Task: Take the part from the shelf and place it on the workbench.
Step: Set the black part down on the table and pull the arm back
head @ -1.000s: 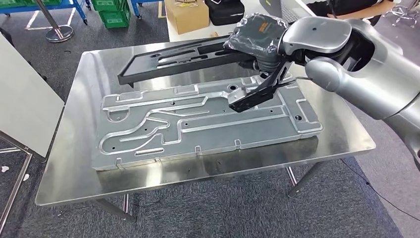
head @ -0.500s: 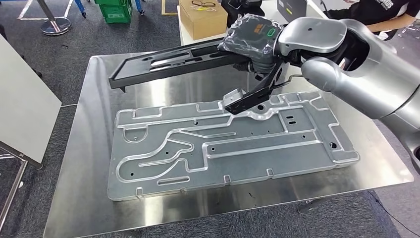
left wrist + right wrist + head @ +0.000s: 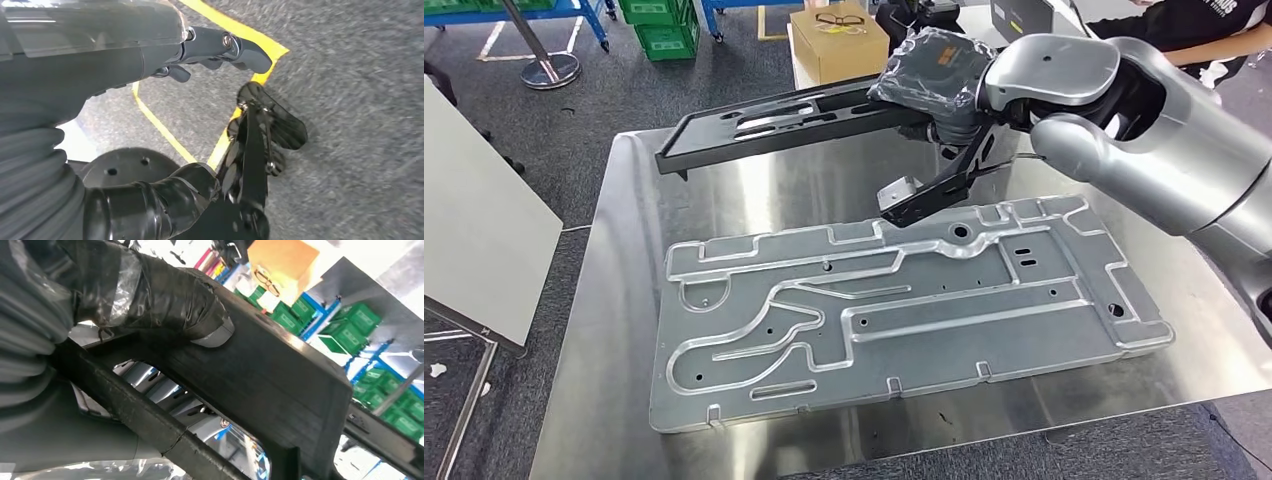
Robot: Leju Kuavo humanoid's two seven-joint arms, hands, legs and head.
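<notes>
**Black frame hanging over the far side of the bench**

I'm holding the black frame in the air with my right hand, which is clamping one end of it, on the right. In the right wrist view I'm seeing the wrapped thumb pressing on the flat face of the frame with the fingers on the other side. The long free end is sticking out to the left, above the far edge of the steel workbench, touching nothing.

Nearer to me, a big silver plate with raised channels is lying flat on the bench, taking up most of the near surface. A cardboard box is sitting beyond the bench.

My left hand is hanging down by the floor, fingers apart, holding nothing.

Judging how this thing is handling: it looks stiff, since it is showing no visible sag along its length. It's probably light plastic with cut-outs. But I'm gripping it at one end, so the long overhang is levering against my fingers, and the smooth face could slip. A hold nearer the middle would be balancing it better.
</notes>
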